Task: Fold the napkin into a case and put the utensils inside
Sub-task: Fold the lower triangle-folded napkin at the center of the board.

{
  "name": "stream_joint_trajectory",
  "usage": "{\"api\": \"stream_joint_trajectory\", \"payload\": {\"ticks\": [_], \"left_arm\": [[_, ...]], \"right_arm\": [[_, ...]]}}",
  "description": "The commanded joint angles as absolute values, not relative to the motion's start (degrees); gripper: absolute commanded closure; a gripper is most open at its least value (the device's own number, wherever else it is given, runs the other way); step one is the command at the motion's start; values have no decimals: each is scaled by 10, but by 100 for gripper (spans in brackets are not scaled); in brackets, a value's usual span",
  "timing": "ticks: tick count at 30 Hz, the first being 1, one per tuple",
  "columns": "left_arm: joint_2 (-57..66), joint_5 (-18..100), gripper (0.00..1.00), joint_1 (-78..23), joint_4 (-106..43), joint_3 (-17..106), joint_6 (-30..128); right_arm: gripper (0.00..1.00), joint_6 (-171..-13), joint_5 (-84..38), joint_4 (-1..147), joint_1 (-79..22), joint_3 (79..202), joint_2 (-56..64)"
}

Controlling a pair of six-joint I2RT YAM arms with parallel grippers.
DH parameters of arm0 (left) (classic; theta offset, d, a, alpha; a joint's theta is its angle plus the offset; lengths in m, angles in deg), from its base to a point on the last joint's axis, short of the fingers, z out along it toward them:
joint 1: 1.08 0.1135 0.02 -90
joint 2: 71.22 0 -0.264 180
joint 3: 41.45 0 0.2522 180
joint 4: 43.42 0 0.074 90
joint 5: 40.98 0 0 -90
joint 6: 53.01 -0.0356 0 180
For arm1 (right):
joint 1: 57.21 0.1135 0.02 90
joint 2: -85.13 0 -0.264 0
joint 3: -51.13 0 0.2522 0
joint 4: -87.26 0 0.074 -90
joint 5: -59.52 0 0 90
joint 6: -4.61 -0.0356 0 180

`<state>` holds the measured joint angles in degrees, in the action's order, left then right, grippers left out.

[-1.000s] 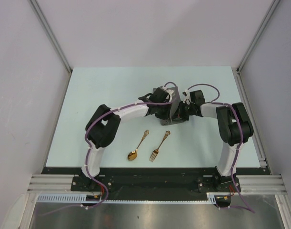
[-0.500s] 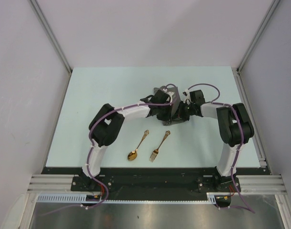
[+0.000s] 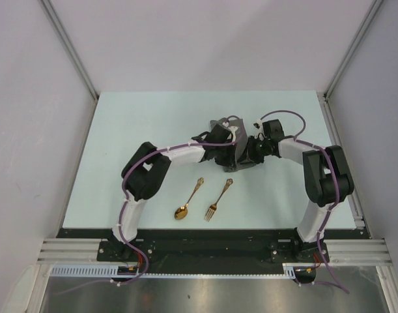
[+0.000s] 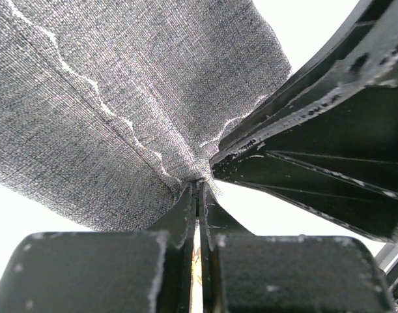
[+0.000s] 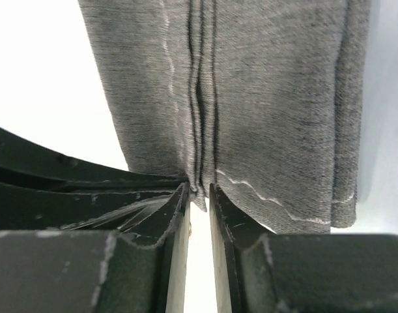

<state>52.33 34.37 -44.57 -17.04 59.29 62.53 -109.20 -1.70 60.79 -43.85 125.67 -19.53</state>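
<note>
Overhead, the napkin (image 3: 234,151) was a narrow, folded band of dark grey woven cloth, matte, with pale threads showing along its creases. It sat at the middle of the table (image 3: 153,117), caught between the two arms' wrists, its long axis running roughly from 12 to 6 o'clock. The left gripper (image 4: 200,186) was clenched on the cloth, fingers pressed together with a pinch of fabric puckered at their tips. The right gripper (image 5: 199,189) had its jaws a little apart, released, with the napkin's stitched fold lying just between the tips. Toward 6 o'clock from the cloth, just short of it, lay the gold spoon (image 3: 189,199) and the gold fork (image 3: 219,199) side by side, handles pointing to about 1 o'clock.
</note>
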Motion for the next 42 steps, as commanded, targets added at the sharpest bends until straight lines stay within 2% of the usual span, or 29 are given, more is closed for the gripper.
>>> {"api": "stream_joint_trajectory", "payload": {"ticks": [1, 5, 9, 13, 16, 17, 20, 22, 24, 26, 29, 38, 42], "left_arm": [[509, 343, 99, -441, -175, 577, 630], [504, 342, 98, -441, -179, 575, 631], [497, 341, 94, -439, -184, 570, 632], [491, 339, 90, -436, -188, 566, 632], [480, 315, 81, -428, -200, 557, 641], [474, 310, 72, -426, -203, 552, 642], [432, 286, 57, -404, -233, 516, 656], [412, 265, 54, -384, -252, 493, 678], [415, 242, 56, -371, -274, 490, 692], [435, 210, 68, -361, -290, 490, 716], [454, 190, 73, -360, -324, 482, 739], [450, 176, 82, -361, -388, 447, 738], [465, 175, 82, -362, -378, 450, 747]], "right_arm": [[77, -1091, -7, 607, -433, 1280, -173], [78, -1101, 12, 625, -418, 1302, -215], [89, -1117, 33, 651, -412, 1307, -248], [92, -1115, 27, 661, -417, 1304, -266], [94, -1110, 27, 666, -429, 1301, -280], [95, -1107, 25, 665, -431, 1301, -281], [95, -1093, 15, 655, -440, 1307, -283], [95, -1087, 21, 651, -445, 1312, -287], [95, -1087, 29, 655, -444, 1313, -291], [95, -1089, 33, 661, -442, 1313, -295], [95, -1088, 30, 659, -439, 1314, -293], [96, -1085, 28, 657, -439, 1311, -296], [95, -1086, 26, 658, -439, 1311, -296]]}}
